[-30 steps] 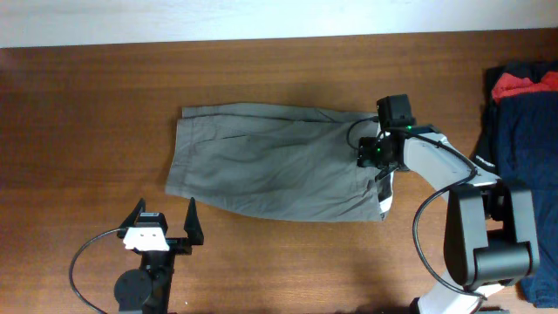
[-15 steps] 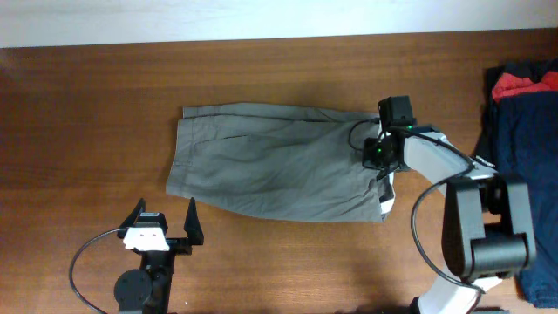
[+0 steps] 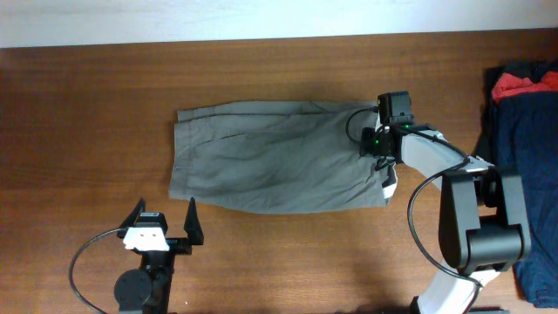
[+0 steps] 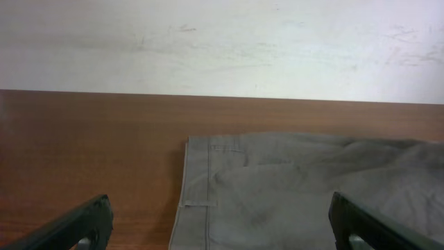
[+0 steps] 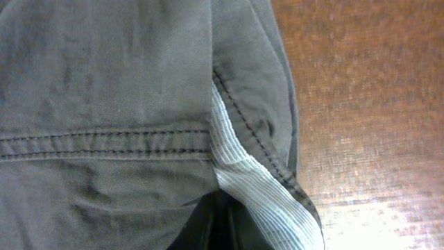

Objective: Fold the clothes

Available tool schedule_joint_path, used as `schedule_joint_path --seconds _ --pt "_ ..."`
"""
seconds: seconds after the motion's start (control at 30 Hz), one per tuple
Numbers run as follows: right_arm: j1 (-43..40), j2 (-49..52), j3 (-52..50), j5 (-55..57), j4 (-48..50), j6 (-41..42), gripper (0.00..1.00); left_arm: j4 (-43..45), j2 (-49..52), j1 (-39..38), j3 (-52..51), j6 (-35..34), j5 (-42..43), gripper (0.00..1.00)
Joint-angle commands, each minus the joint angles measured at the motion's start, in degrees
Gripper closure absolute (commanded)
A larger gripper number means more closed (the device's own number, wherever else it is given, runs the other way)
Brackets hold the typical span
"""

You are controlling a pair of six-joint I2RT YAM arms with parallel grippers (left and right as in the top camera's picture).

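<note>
The clothes (image 3: 270,161) are grey-olive shorts lying spread flat in the middle of the wooden table (image 3: 87,105). My right gripper (image 3: 372,144) sits at their right edge, shut on the cloth. In the right wrist view the grey fabric (image 5: 104,83) fills most of the frame. A pale striped lining (image 5: 257,187) folds out beside my dark, closed right gripper (image 5: 225,228). My left gripper (image 3: 166,209) stands open near the front edge, just short of the shorts' near hem. Its view looks over the clothes (image 4: 298,187), with the left gripper (image 4: 222,229) holding nothing.
A dark navy garment (image 3: 523,148) with a red cloth (image 3: 523,85) on it is piled at the table's right edge, beside the right arm's base. A white wall (image 4: 222,42) rises behind the table's far edge.
The right gripper has closed on the shorts' right edge and drawn it slightly toward the far side, and the cloth has shifted a little. The left arm has not moved.
</note>
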Motion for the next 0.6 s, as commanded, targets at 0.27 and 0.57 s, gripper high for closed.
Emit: schedule_joint_path --seconds 0.27,0.57 --pt "-0.5 2.1 -0.6 9.5 3.1 2.2 0.96 -0.1 -0.5 0.3 -0.3 1.1 -0.4 0.01" --pt "-0.5 2.0 -0.5 10.6 1.5 3.0 0.77 -0.1 -0.5 0.3 -0.3 1.1 -0.4 0.01"
